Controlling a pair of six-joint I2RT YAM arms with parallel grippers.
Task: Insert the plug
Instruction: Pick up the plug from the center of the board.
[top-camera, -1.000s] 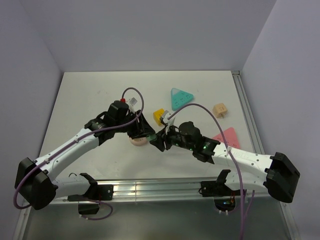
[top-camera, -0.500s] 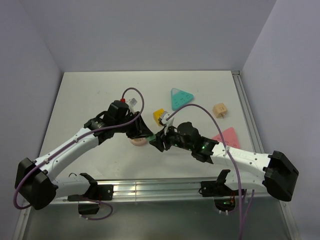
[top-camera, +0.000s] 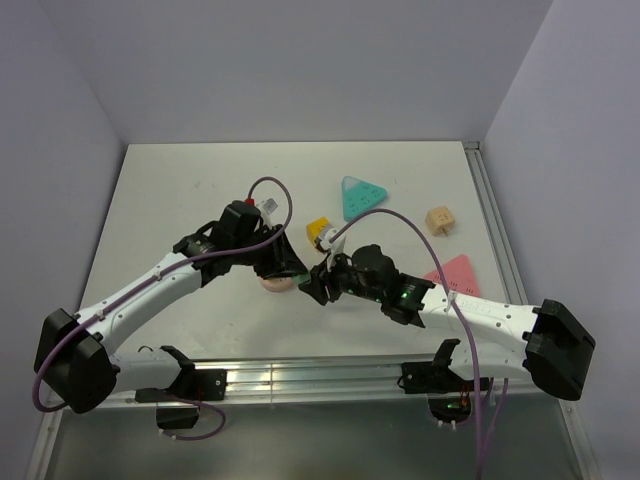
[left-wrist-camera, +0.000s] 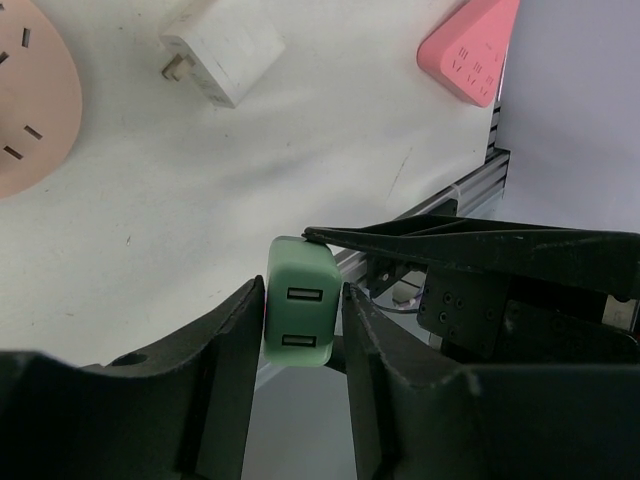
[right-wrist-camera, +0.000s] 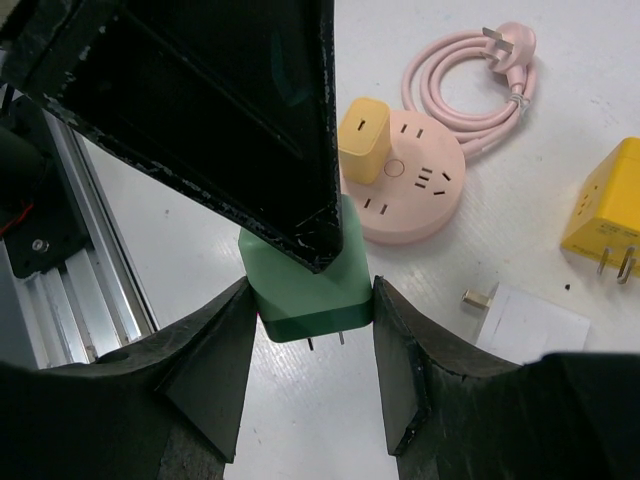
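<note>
Looking through both wrist cameras, I see the plug (left-wrist-camera: 300, 318) pinched by left gripper (left-wrist-camera: 303, 298) and right gripper (right-wrist-camera: 310, 292) together. Overhead, they mostly hide it.

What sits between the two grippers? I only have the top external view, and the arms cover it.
Observer: The left wrist view shows the mint-green plug there, with the left gripper closed on two of its sides.
Operator: Does the right gripper hold it too?
Observer: Yes. In the right wrist view the right gripper has a finger against each side of the plug, whose prongs point down at the table.
Operator: Is the pink thing under the left arm free?
Observer: Partly. It is a round pink socket. An orange-yellow adapter sits on it, and other slots show bare.
</note>
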